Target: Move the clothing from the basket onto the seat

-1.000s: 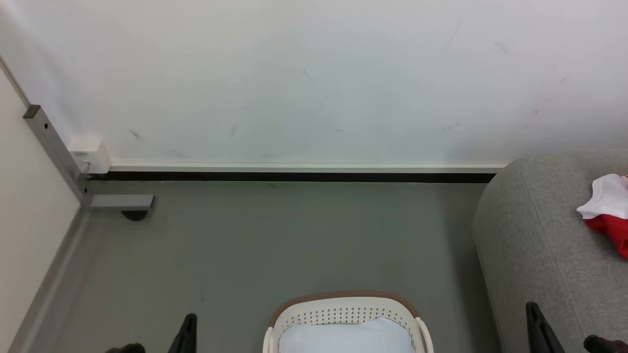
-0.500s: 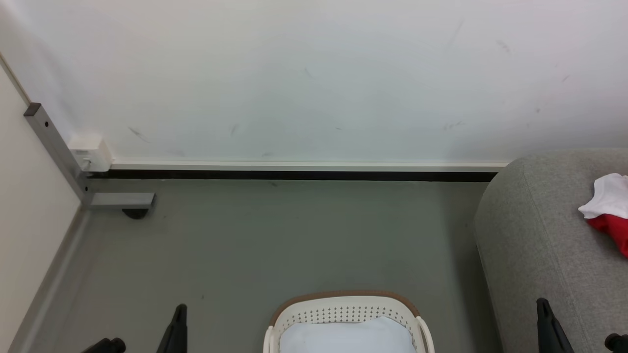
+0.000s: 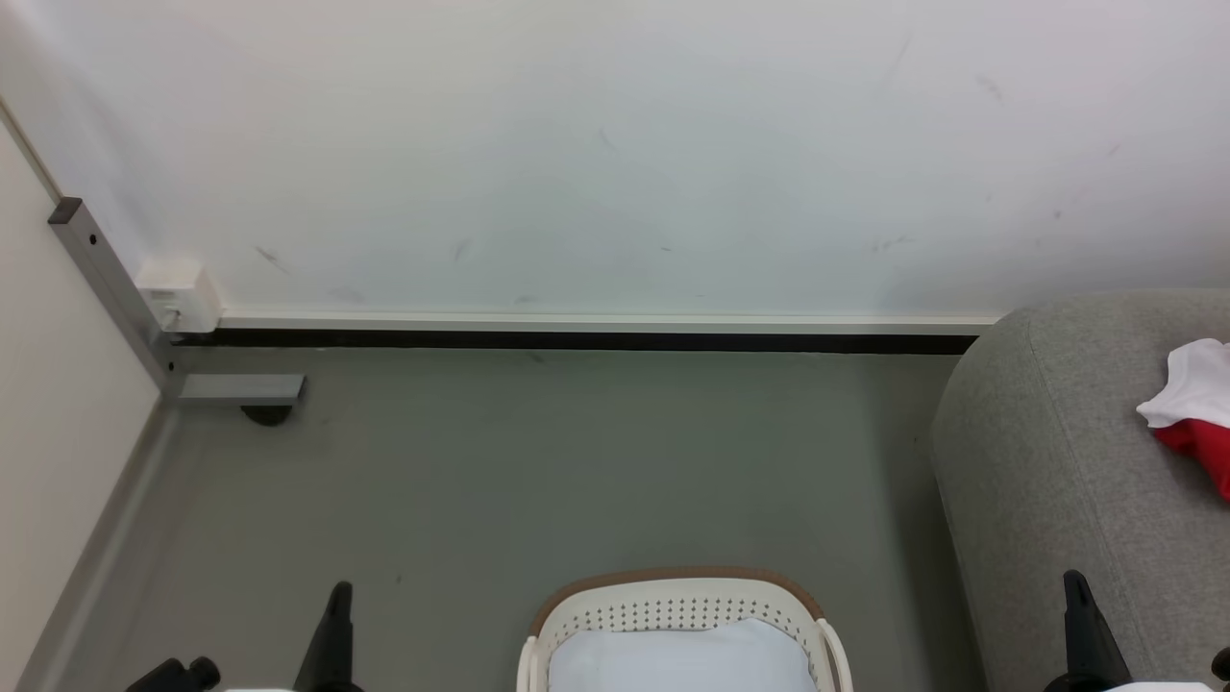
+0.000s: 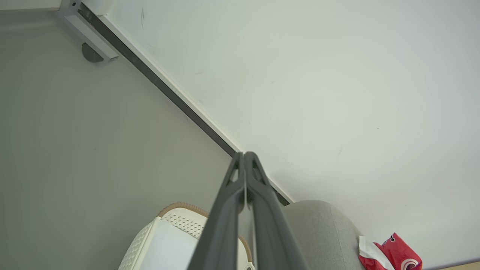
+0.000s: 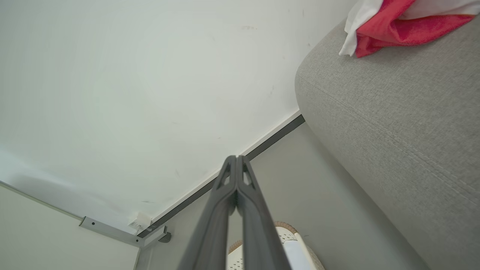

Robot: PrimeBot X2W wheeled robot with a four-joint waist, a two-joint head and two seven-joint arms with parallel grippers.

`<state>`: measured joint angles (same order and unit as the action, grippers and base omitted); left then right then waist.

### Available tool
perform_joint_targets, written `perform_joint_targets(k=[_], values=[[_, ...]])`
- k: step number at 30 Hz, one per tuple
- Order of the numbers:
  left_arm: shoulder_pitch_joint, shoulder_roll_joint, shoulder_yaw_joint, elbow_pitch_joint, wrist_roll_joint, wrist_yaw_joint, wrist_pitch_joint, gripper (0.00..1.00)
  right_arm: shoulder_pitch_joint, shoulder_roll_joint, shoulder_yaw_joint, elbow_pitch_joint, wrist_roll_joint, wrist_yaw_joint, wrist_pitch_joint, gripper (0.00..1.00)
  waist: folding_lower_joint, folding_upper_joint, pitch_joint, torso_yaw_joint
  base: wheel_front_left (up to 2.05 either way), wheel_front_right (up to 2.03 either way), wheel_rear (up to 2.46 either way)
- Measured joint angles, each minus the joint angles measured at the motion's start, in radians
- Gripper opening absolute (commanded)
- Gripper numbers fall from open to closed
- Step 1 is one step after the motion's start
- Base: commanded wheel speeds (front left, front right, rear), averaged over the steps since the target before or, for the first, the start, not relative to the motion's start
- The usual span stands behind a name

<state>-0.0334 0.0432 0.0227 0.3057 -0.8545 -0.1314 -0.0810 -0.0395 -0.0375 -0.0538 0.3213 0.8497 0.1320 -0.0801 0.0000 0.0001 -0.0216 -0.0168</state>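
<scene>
The cream basket (image 3: pixel 673 588) with its brown rim band stands on the floor at the bottom centre, and pale bluish-white padding (image 3: pixel 682 658) lies in it. To its right is the grey seat (image 3: pixel 1047 461), with red and white clothing (image 3: pixel 1196 418) lying on top at the frame edge. My left gripper (image 3: pixel 338 588) points up left of the basket and my right gripper (image 3: pixel 1074 579) rises in front of the seat. Both are shut and hold nothing, as their wrist views confirm for the left gripper (image 4: pixel 244 154) and the right gripper (image 5: pixel 237 157). The right wrist view looks up at the clothing (image 5: pixel 393 33) on the seat (image 5: pixel 393 112).
A white wall (image 3: pixel 615 154) with a dark baseboard strip runs behind the grey floor (image 3: pixel 538 461). A grey metal post with a foot bracket (image 3: pixel 240 389) and a white box (image 3: pixel 178 293) sit in the left corner beside a beige panel.
Both grippers have drifted outward, the left one to the left and the right one to the right, and their tips stand slightly higher. The basket, seat and clothing stay put.
</scene>
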Motion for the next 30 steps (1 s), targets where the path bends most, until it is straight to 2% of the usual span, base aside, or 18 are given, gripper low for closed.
perform_joint_targets(k=[30], values=[[-0.029,0.001,0.039,-0.026,-0.339,0.0,0.086,0.0,-0.026,-0.002,-0.025,-0.033,0.339,0.0,0.084,0.0,0.0,0.0,0.009,0.006,0.0,0.0,0.0]])
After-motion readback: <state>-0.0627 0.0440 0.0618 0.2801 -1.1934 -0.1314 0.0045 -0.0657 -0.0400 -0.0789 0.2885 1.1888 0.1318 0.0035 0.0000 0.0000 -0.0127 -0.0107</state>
